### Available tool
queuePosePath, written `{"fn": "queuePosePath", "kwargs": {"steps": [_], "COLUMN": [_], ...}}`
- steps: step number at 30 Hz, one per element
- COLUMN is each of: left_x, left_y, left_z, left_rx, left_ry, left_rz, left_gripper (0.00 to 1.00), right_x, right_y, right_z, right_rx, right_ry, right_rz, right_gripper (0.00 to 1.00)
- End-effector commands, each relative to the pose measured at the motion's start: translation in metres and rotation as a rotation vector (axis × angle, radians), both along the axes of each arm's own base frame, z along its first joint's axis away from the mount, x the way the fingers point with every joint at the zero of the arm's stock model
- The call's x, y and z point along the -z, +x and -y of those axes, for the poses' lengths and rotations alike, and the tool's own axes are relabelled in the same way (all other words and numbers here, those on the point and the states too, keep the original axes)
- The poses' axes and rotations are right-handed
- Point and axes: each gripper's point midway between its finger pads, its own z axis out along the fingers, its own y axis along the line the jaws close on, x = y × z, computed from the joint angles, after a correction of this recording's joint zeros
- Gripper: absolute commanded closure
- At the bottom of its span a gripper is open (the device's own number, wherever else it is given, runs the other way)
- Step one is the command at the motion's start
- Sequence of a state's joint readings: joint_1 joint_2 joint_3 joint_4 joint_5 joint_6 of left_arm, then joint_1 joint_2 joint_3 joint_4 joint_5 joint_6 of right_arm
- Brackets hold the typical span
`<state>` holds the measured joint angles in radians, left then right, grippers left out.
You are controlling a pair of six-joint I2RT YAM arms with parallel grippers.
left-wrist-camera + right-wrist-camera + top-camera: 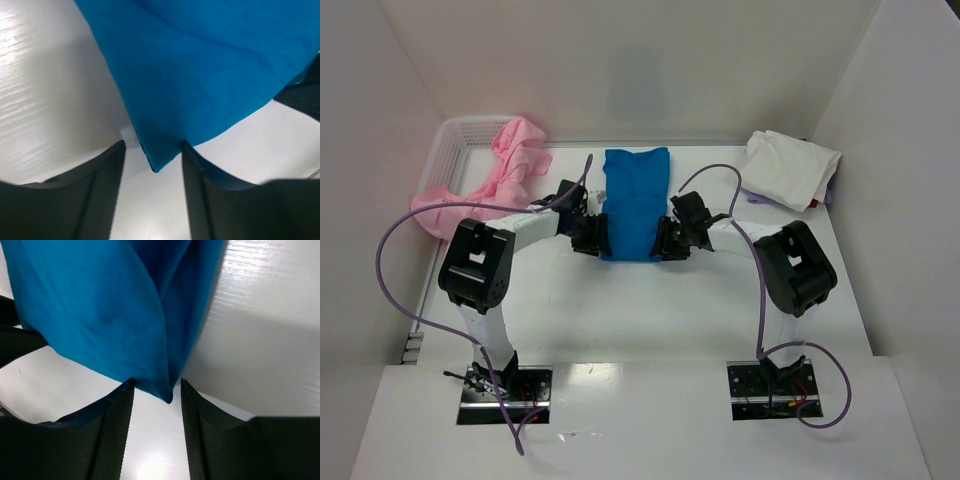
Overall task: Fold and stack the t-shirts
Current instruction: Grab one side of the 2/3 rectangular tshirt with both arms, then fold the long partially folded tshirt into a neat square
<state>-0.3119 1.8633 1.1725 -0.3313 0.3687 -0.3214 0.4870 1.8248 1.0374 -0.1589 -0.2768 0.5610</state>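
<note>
A bright blue t-shirt (635,200), folded into a long strip, lies on the white table between my two arms. My left gripper (595,238) sits at its near left corner and my right gripper (668,240) at its near right corner. In the left wrist view the blue t-shirt (200,65) ends in a corner that pokes between the fingers of the left gripper (153,145), whose jaws stand apart. In the right wrist view the blue t-shirt (110,310) likewise has a corner between the parted fingers of the right gripper (157,382). Neither grips the cloth.
A crumpled pink t-shirt (510,165) hangs over the rim of a white lattice basket (460,130) at the back left. A cream-white t-shirt (790,170) lies bunched at the back right. White walls enclose the table on three sides.
</note>
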Motion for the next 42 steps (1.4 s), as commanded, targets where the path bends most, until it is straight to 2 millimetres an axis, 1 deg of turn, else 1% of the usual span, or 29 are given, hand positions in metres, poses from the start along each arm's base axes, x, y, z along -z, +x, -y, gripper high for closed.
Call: {"fn": "queuePosePath", "kwargs": {"steps": [1,2,3,7,8,9,10,13,14,15,16,17,19,21,22,24,26,27,29,30,31,32,33,35,36,37,39,40,42], "left_x": [-0.002,-0.002,0.002,0.000,0.000,0.000,0.000,-0.001,-0.005,-0.008,-0.013,-0.014,-0.021,-0.029,-0.028,-0.038,-0.042,-0.051,-0.057,-0.067,-0.072,-0.077,-0.090,-0.110,-0.119,-0.126,-0.148,-0.149,-0.149], "left_y": [0.008,0.010,0.009,0.008,0.008,0.008,0.008,0.002,0.003,-0.004,-0.004,-0.008,-0.020,-0.030,-0.037,-0.044,-0.056,-0.060,-0.072,-0.077,-0.082,-0.083,-0.087,-0.076,-0.075,-0.070,-0.055,-0.051,-0.037], "left_z": [0.008,0.009,0.009,0.011,0.011,0.011,0.011,0.012,0.012,0.015,0.017,0.016,0.016,0.018,0.019,0.021,0.026,0.025,0.030,0.028,0.030,0.027,0.026,0.022,0.021,0.019,0.016,0.017,0.014], "left_rx": [0.014,0.014,0.014,0.024,0.024,0.024,0.024,0.030,0.030,0.044,0.049,0.049,0.051,0.064,0.064,0.064,0.077,0.066,0.077,0.066,0.077,0.059,0.050,0.025,0.020,0.017,0.002,0.010,-0.003], "left_ry": [-0.033,-0.036,-0.033,-0.050,-0.050,-0.050,-0.050,-0.058,-0.062,-0.070,-0.081,-0.080,-0.082,-0.083,-0.075,-0.071,-0.075,-0.081,-0.077,-0.084,-0.086,-0.081,-0.094,-0.079,-0.075,-0.077,-0.093,-0.090,-0.068], "left_rz": [0.010,0.018,0.008,0.003,0.003,0.003,0.003,-0.010,0.002,-0.006,0.002,0.001,-0.008,-0.006,-0.019,-0.017,-0.025,-0.027,-0.033,-0.032,-0.028,-0.022,-0.005,0.065,0.079,0.098,0.151,0.159,0.175], "left_gripper": [0.46,0.49,0.52,0.67,0.74,0.78,0.81,0.96,0.99,1.00,1.00,1.00,1.00,1.00,1.00,1.00,1.00,1.00,1.00,1.00,1.00,1.00,1.00,1.00,1.00,1.00,1.00,1.00,1.00], "right_x": [-0.005,-0.005,-0.001,-0.001,-0.001,-0.001,-0.001,-0.001,-0.010,-0.010,-0.008,-0.019,-0.019,-0.034,-0.033,-0.043,-0.048,-0.052,-0.064,-0.069,-0.081,-0.086,-0.091,-0.120,-0.123,-0.142,-0.153,-0.169,-0.171], "right_y": [0.012,0.012,0.011,0.011,0.011,0.011,0.011,0.011,0.013,0.009,0.002,0.000,-0.011,-0.014,-0.020,-0.024,-0.034,-0.034,-0.040,-0.043,-0.044,-0.048,-0.048,-0.039,-0.038,-0.028,-0.017,-0.006,0.005], "right_z": [-0.009,-0.009,-0.009,-0.009,-0.009,-0.009,-0.009,-0.009,-0.010,-0.008,-0.005,-0.004,0.002,0.003,0.006,0.008,0.005,0.007,0.006,0.006,0.006,0.008,0.010,0.013,0.015,0.016,0.022,0.027,0.027], "right_rx": [-0.003,-0.003,-0.003,-0.003,-0.003,-0.003,-0.003,-0.003,-0.002,0.004,0.015,0.015,0.024,0.031,0.031,0.031,0.010,0.018,0.018,0.020,0.020,0.027,0.033,0.055,0.063,0.071,0.088,0.102,0.089], "right_ry": [0.021,0.021,0.017,0.017,0.017,0.017,0.017,0.017,0.028,0.030,0.030,0.042,0.045,0.066,0.058,0.065,0.066,0.060,0.078,0.089,0.104,0.110,0.109,0.113,0.102,0.117,0.121,0.130,0.119], "right_rz": [0.054,0.054,0.046,0.046,0.046,0.046,0.046,0.046,0.066,0.059,0.041,0.063,0.053,0.080,0.065,0.078,0.077,0.088,0.103,0.095,0.120,0.116,0.127,0.206,0.204,0.246,0.260,0.302,0.316], "right_gripper": [0.52,0.54,0.61,0.83,0.87,0.97,1.00,1.00,1.00,1.00,1.00,1.00,1.00,1.00,1.00,1.00,1.00,1.00,1.00,1.00,1.00,1.00,1.00,1.00,1.00,1.00,1.00,1.00,1.00]}}
